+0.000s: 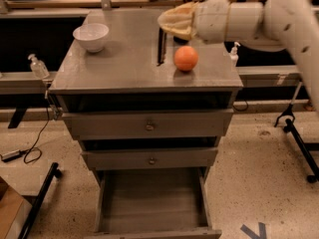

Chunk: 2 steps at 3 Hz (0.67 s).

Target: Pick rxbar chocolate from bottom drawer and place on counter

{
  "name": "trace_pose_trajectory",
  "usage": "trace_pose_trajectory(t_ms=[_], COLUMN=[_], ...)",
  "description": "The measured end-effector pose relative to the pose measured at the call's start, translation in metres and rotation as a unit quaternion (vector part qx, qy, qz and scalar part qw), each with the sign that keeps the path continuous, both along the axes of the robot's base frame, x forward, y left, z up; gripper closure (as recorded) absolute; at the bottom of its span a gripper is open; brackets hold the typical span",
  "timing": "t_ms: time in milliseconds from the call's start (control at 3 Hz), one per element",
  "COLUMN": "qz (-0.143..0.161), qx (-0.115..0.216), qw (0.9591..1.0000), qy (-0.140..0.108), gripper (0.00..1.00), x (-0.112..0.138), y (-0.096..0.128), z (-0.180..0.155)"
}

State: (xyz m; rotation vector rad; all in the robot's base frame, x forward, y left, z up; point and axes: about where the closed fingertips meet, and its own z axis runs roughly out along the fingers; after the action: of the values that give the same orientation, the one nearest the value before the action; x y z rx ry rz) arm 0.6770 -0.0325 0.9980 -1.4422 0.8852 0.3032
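My gripper (164, 26), with pale cloth-covered fingers, reaches in from the right over the middle of the counter (124, 63). It is shut on the rxbar chocolate (161, 48), a thin dark bar seen edge-on that hangs straight down from the fingers. The bar's lower end is at or just above the counter top; I cannot tell if it touches. The bottom drawer (149, 203) stands pulled open below, and its grey floor shows nothing lying on it.
An orange (186, 58) sits on the counter just right of the bar. A white bowl (90, 36) stands at the counter's back left. The two upper drawers (149, 126) are slightly ajar. A clear bottle (38, 66) stands on a ledge to the left.
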Motion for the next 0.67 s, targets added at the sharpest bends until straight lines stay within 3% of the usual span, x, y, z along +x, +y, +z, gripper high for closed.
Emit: trace_pose_trajectory(t_ms=[667], qz=[0.048], qx=[0.046], qw=[0.9976], qy=[0.021], gripper=[0.50], x=[0.035], y=[0.035], z=[-0.048])
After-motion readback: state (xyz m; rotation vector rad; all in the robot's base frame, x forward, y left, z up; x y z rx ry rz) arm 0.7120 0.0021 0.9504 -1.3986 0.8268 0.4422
